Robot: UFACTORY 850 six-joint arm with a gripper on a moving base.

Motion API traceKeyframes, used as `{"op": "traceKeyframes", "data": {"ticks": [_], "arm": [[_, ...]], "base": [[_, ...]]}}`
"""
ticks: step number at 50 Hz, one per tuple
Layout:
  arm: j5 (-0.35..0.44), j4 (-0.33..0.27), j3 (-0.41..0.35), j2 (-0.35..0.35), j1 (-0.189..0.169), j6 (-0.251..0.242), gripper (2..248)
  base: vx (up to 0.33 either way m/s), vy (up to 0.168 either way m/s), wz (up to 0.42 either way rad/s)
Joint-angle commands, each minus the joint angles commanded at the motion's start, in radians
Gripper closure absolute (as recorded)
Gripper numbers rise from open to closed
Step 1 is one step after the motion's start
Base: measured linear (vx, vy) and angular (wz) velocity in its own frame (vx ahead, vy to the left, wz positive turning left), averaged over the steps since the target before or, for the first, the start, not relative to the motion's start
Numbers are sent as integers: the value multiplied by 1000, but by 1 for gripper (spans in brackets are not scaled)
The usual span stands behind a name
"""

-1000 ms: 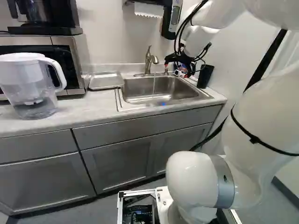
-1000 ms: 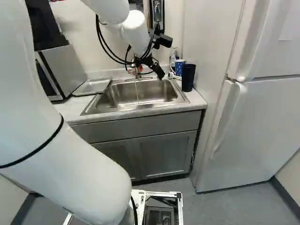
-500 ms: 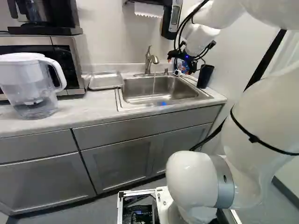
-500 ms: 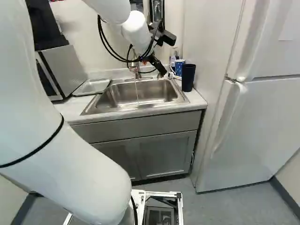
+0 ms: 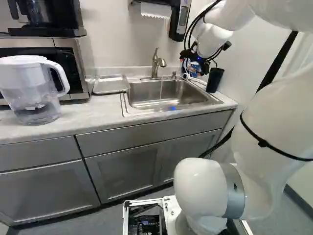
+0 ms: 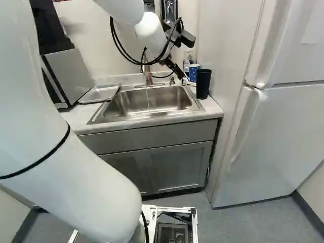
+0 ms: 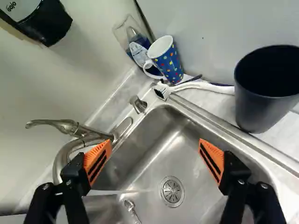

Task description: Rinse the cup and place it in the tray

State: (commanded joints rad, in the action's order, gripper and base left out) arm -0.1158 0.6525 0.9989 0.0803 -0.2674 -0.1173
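Two candidates for rinsing, a dotted mug and a dark tumbler, are standing beside the sink, a brush lying between them, while the fingers are hovering spread and empty, a misaligned approach risking toppling either.

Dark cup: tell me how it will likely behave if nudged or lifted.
The dark cup looks stiff, its mouth evenly round, so it should barely flex. Tall and narrower at the base than the mouth, it may tip if pushed high up. Its smooth side might slip in a loose grip.
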Motion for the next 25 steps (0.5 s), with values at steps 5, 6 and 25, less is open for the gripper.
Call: {"op": "traceKeyframes", "data": {"ticks": [5, 6, 25], "arm": [[15, 18, 4, -4, -9, -52, 3], [18, 22, 4, -4, -10, -62, 3], [69, 99, 13, -13, -26, -261, 3]], "base": [[0, 0, 0], [0, 0, 0], [0, 0, 0]]}}
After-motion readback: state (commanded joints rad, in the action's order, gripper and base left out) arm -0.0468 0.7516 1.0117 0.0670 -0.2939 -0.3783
